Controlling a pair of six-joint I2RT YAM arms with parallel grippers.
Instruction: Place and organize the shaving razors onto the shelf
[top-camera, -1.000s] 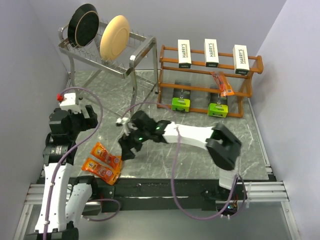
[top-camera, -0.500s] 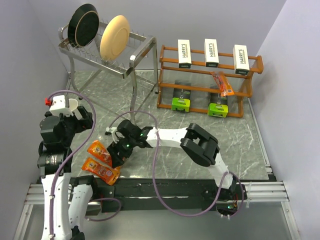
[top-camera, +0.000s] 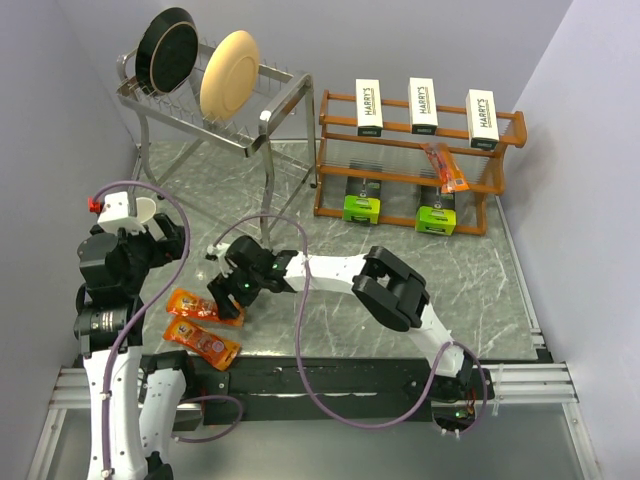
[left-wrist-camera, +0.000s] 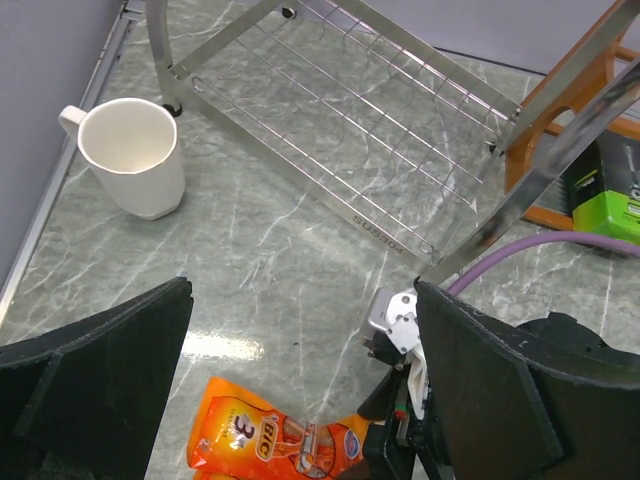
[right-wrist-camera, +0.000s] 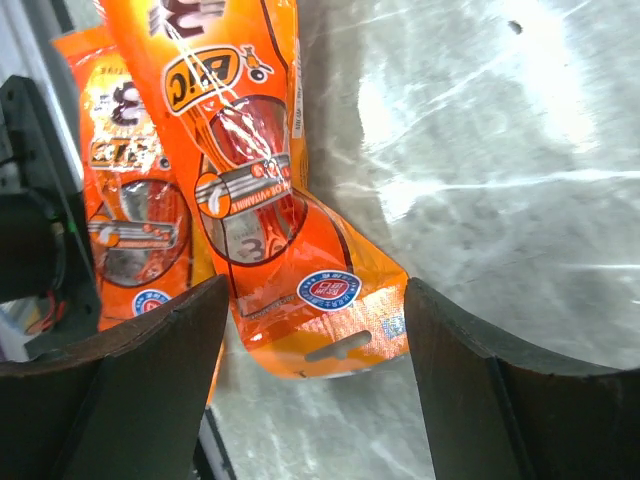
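Since a second ago our right arm is reaching further toward 8 o'clock. Our right gripper (top-camera: 224, 296) is now standing over the upper orange pack (top-camera: 197, 305), with its jaws apart and the pack's hanger end lying flat between them. The lower orange pack (top-camera: 203, 341) is lying just beside, at 6 o'clock. Our left gripper (left-wrist-camera: 300, 400) is hanging wide open and holding nothing. At 1 o'clock the shelf (top-camera: 400, 178) is carrying white boxes (top-camera: 424, 104), green packs (top-camera: 362, 206) and a third orange pack (top-camera: 445, 167).
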